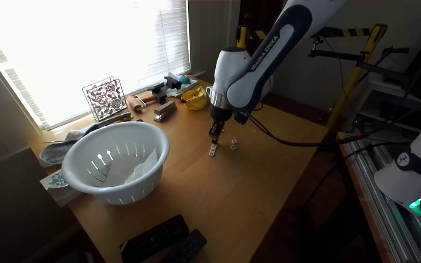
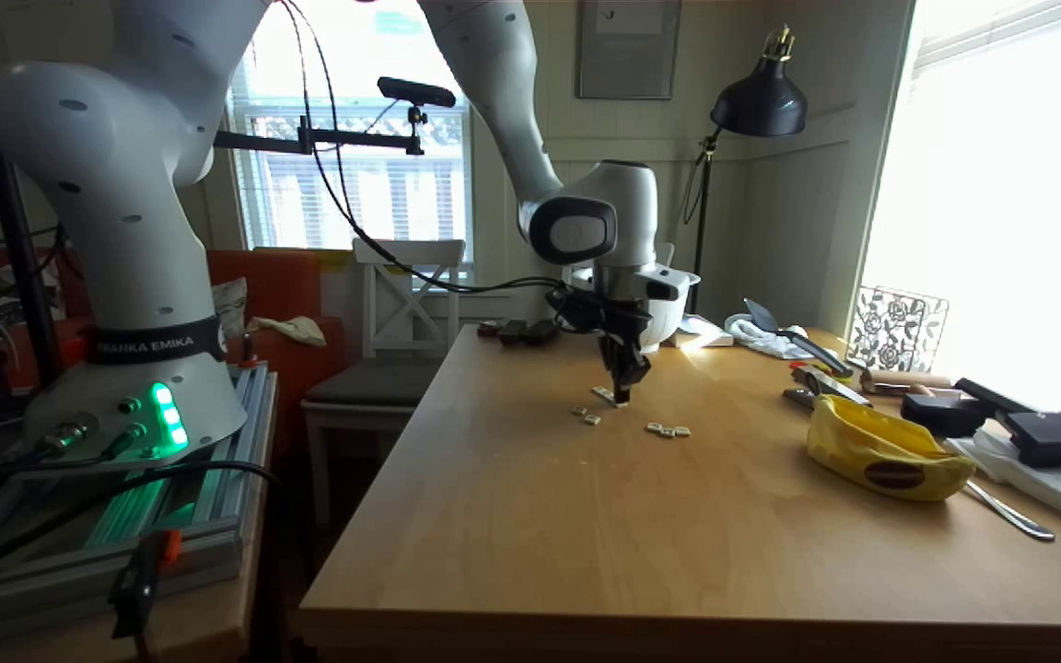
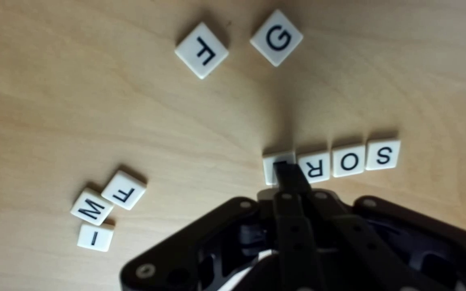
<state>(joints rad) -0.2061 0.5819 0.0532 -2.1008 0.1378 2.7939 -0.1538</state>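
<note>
Letter tiles (image 3: 348, 161) read S, O, R, G, I, M or W, and two Fs, while "FRANKA EMIKA" marks the robot arm (image 1: 265, 54) and its base (image 2: 139, 378).

Your arm (image 1: 265, 60) stretched over the counter (image 1: 228, 193) edge nearest its base (image 2: 130, 401), bent down at the wrist (image 1: 218, 99), your tool (image 3: 289, 167) pointing downward, its fingers (image 3: 293, 180) pressed together, low.

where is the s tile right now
In the wrist view, the S tile lies right of centre, at the right end of the row of tiles, beside the O tile.
</note>
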